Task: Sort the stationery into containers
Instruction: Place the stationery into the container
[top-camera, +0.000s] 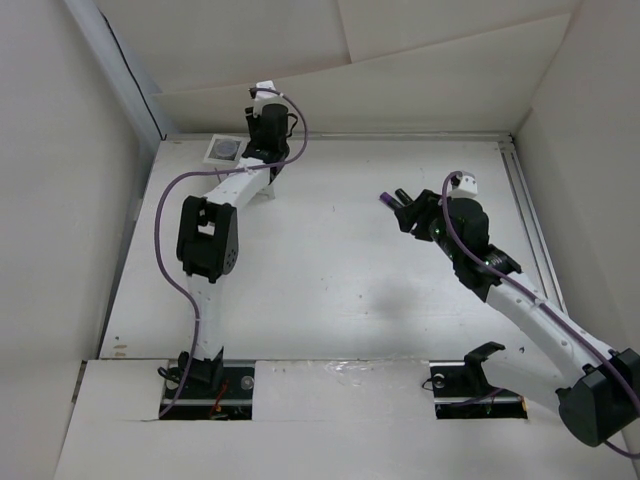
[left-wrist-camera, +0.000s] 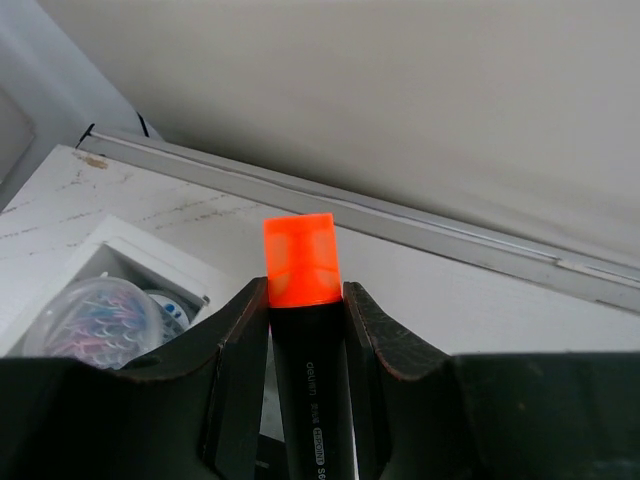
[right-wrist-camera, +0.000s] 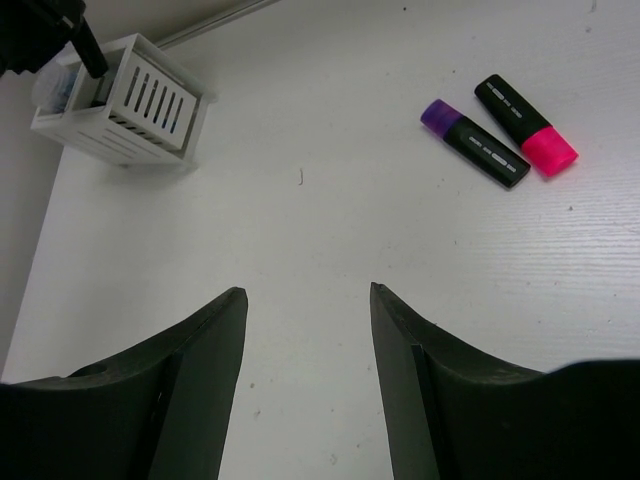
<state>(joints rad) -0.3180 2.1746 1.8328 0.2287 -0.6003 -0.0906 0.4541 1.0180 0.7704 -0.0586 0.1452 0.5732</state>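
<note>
Left gripper (left-wrist-camera: 305, 292) is being held clamped on an orange highlighter (left-wrist-camera: 300, 262), cap forward. The white organiser (left-wrist-camera: 130, 238) is being approached below-left of it, probably for a drop-in; compartment unclear. Right gripper (right-wrist-camera: 308, 295) is being held part-open, empty, with purple highlighter (right-wrist-camera: 475, 145) and pink highlighter (right-wrist-camera: 525, 125) ahead-right, likely next picks.

The top camera looks down from high behind the arm bases (top-camera: 205, 378). The left wrist camera sits close beside the white organiser (left-wrist-camera: 150, 250) — the right wrist sees it from well across the table (right-wrist-camera: 330, 200); all three share it.
</note>
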